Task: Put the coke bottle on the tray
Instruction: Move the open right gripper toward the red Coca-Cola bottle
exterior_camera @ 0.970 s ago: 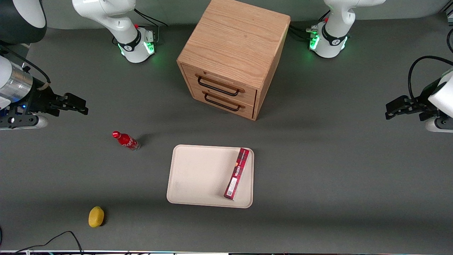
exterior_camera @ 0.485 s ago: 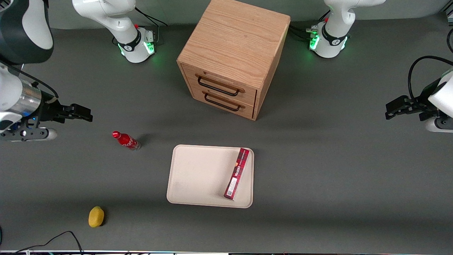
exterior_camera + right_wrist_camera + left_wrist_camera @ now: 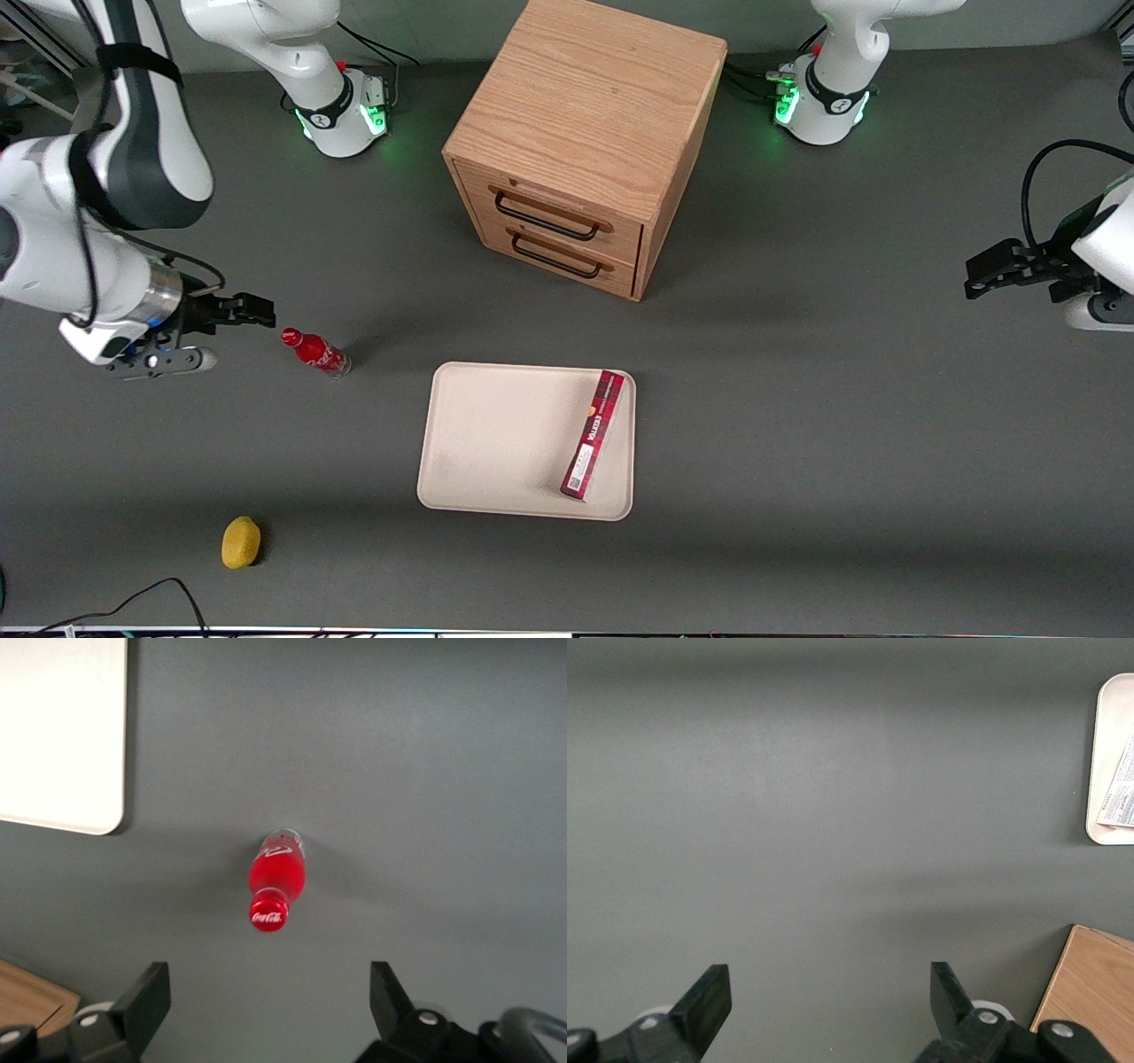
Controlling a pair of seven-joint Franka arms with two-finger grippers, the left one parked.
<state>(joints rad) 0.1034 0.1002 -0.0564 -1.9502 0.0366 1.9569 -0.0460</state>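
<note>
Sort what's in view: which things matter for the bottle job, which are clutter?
Job:
- coke bottle, standing on the table
- tray
- gripper, open, beside the bottle's cap

Clutter:
- red box, on the tray
- cabinet
- lemon

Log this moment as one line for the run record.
phase: approach | gripper: open, empty, above table beside coke bottle | bottle: upright on table, off tray | tray: holds red box | placed: no
</note>
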